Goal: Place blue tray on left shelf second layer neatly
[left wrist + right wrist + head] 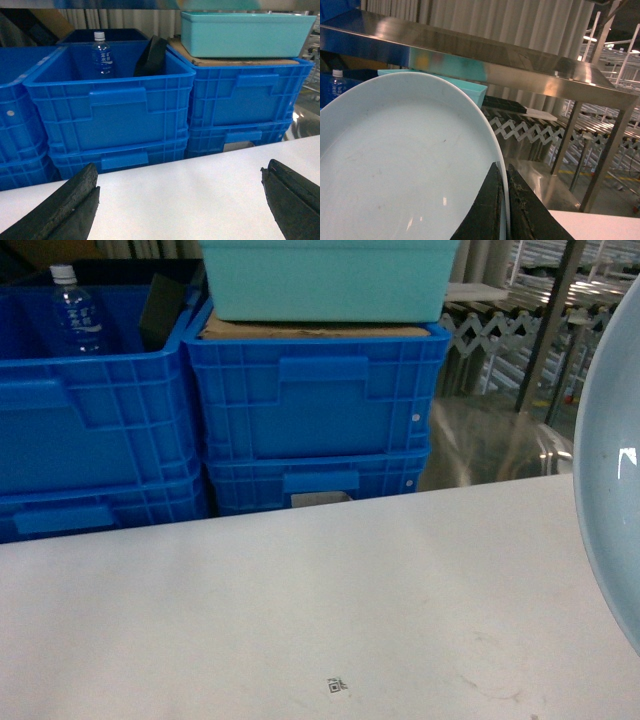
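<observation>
Pinched at its rim between the closed right fingers: blue tray, held aloft and tilted, cutting into the head view at 3 o'clock. Spread wide and holding nothing above the white bench: left fingers. Behind the bench at 12 o'clock: stacked blue crates, a teal tub on top, a water bottle in the neighbouring crate. Above the tray: steel shelf.
</observation>
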